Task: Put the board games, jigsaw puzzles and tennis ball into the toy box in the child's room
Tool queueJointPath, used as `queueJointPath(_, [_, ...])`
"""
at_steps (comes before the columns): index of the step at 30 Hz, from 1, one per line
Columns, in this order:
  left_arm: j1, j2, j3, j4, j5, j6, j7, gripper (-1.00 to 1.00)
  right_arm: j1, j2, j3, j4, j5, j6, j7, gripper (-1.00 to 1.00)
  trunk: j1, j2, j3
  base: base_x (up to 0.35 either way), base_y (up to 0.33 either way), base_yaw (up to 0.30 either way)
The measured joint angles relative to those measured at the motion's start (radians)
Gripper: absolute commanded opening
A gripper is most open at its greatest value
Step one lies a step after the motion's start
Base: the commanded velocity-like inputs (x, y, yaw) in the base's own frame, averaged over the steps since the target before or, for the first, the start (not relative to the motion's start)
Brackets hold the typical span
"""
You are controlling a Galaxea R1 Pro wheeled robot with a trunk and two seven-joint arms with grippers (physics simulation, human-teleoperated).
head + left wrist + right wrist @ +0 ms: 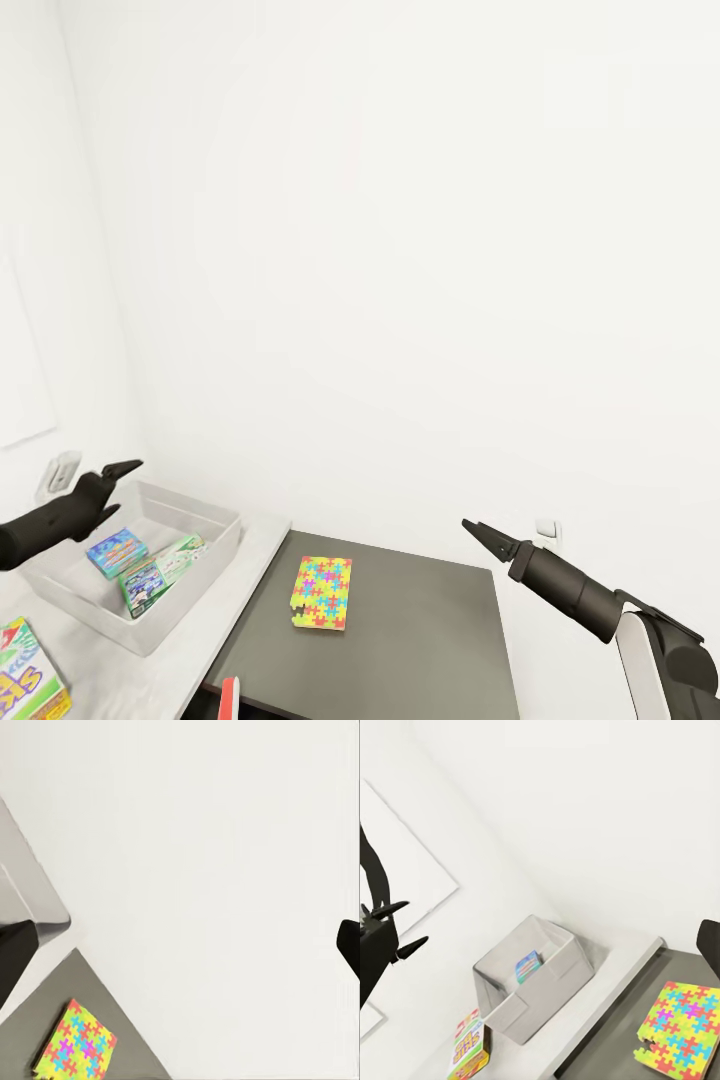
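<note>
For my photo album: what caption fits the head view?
Two board games already lie in the toy box; a jigsaw puzzle waits on the dark cabinet top.

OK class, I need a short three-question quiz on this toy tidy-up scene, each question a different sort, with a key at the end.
1. True or false: the toy box already holds flat game boxes, one blue and one green-white.
2. Where does the jigsaw puzzle lie? A) in the toy box B) on the dark grey cabinet top C) in a gripper
3. Fill in: the orange-yellow board game lies on the pale grey table, ______ the toy box.

Key: 1 true; 2 B; 3 outside.
</note>
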Motion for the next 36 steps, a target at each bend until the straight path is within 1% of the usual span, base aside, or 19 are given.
queueJointPath(1, [0.003, 0.009, -0.008, 0.000, 0.000, 0.000, -0.021, 1.00, 0.000, 0.000, 0.000, 0.000, 0.000, 0.000, 0.000, 1.00, 0.000, 0.000, 0.000, 0.000, 0.000, 0.000])
queueJointPath(2, [0.007, 0.023, -0.021, -0.001, 0.001, 0.000, -0.060, 1.00, 0.000, 0.000, 0.000, 0.000, 0.000, -0.001, 0.000, 1.00, 0.000, 0.000, 0.000, 0.000, 0.000, 0.000])
queueJointPath(4, [0.015, 0.040, -0.033, -0.001, 0.001, 0.000, -0.117, 1.00, 0.000, 0.000, 0.000, 0.000, 0.000, -0.001, 0.001, 1.00, 0.000, 0.000, 0.000, 0.000, 0.000, 0.000])
queueJointPath(5, [0.018, 0.046, -0.037, -0.001, 0.001, 0.000, -0.135, 1.00, 0.000, 0.000, -0.001, 0.000, 0.000, 0.000, 0.001, 1.00, 0.000, 0.000, 0.000, 0.000, 0.000, 0.000])
queueJointPath(6, [0.023, 0.057, -0.043, -0.001, 0.003, -0.001, -0.163, 1.00, 0.000, -0.001, -0.001, 0.000, 0.000, 0.000, 0.002, 1.00, 0.000, 0.000, 0.000, 0.000, 0.000, 0.000])
queueJointPath(8, [0.031, 0.069, -0.052, -0.001, 0.006, -0.001, -0.190, 1.00, 0.000, -0.001, -0.002, 0.000, 0.000, 0.000, 0.003, 1.00, 0.000, 0.000, 0.000, 0.000, 0.000, 0.000])
queueJointPath(9, [0.038, 0.082, -0.067, -0.001, 0.010, -0.001, -0.217, 1.00, 0.000, -0.002, -0.003, 0.000, 0.000, 0.000, 0.004, 1.00, 0.000, 0.000, 0.000, 0.000, 0.000, 0.000])
queueJointPath(12, [0.054, 0.103, -0.100, -0.003, 0.013, -0.001, -0.262, 1.00, 0.000, -0.002, -0.004, 0.000, 0.000, 0.000, 0.004, 1.00, 0.000, 0.000, 0.000, 0.000, 0.000, 0.000])
queueJointPath(13, [0.066, 0.122, -0.126, -0.006, 0.017, -0.001, -0.294, 1.00, 0.000, -0.002, -0.004, 0.000, 0.000, 0.000, 0.004, 1.00, 0.000, 0.000, 0.000, 0.000, 0.000, 0.000])
queueJointPath(16, [0.086, 0.164, -0.164, -0.008, 0.021, 0.000, -0.353, 1.00, 0.000, -0.002, -0.004, -0.001, 0.000, -0.001, 0.003, 1.00, 0.000, 0.000, 0.000, 0.000, 0.000, 0.000])
queueJointPath(17, [0.103, 0.194, -0.184, -0.009, 0.021, 0.000, -0.400, 1.00, 0.000, -0.002, -0.003, -0.001, 0.000, -0.001, 0.002, 1.00, 0.000, 0.000, 0.000, 0.000, 0.000, 0.000])
queueJointPath(19, [0.122, 0.221, -0.199, -0.009, 0.020, 0.000, -0.454, 1.00, 0.000, -0.002, -0.003, -0.002, 0.000, -0.001, 0.002, 1.00, 0.000, 0.000, 0.000, 0.000, 0.000, 0.000])
queueJointPath(21, [0.141, 0.242, -0.209, -0.009, 0.017, 0.000, -0.512, 1.00, 0.000, -0.001, -0.003, -0.002, 0.000, -0.001, 0.002, 1.00, 0.000, 0.000, 0.000, 0.000, 0.000, 0.000])
queueJointPath(22, [0.158, 0.257, -0.213, -0.009, 0.013, 0.000, -0.568, 1.00, 0.000, -0.001, -0.003, -0.003, 0.000, -0.001, 0.002, 1.00, 0.000, 0.000, 0.000, 0.000, 0.000, 0.000])
queueJointPath(24, [0.170, 0.268, -0.216, -0.009, 0.008, 0.000, -0.622, 1.00, 0.000, -0.001, -0.002, -0.003, 0.000, -0.001, 0.003, 1.00, 0.000, 0.000, 0.000, 0.000, 0.000, 0.000])
queueJointPath(25, [0.178, 0.276, -0.216, -0.009, 0.005, -0.001, -0.664, 1.00, 0.000, -0.001, -0.002, -0.003, 0.000, -0.001, 0.002, 1.00, 0.000, 0.000, 0.000, 0.000, 0.000, 0.000])
queueJointPath(27, [0.183, 0.283, -0.217, -0.009, 0.002, -0.001, -0.697, 1.00, 0.000, -0.001, -0.001, -0.003, 0.000, -0.001, 0.002, 1.00, 0.000, 0.000, 0.000, 0.000, 0.000, 0.000])
queueJointPath(32, [0.190, 0.304, -0.217, -0.009, 0.000, -0.001, -0.748, 1.00, 0.000, -0.001, -0.002, -0.003, 0.000, -0.002, 0.003, 1.00, 0.000, 0.000, 0.001, -0.038, 0.000, 0.000])
queueJointPath(36, [0.192, 0.309, -0.217, -0.009, 0.001, -0.001, -0.759, 1.00, 0.000, -0.001, -0.004, -0.003, 0.000, -0.003, 0.007, 1.00, 0.001, 0.000, 0.005, -0.224, 0.000, 0.000])
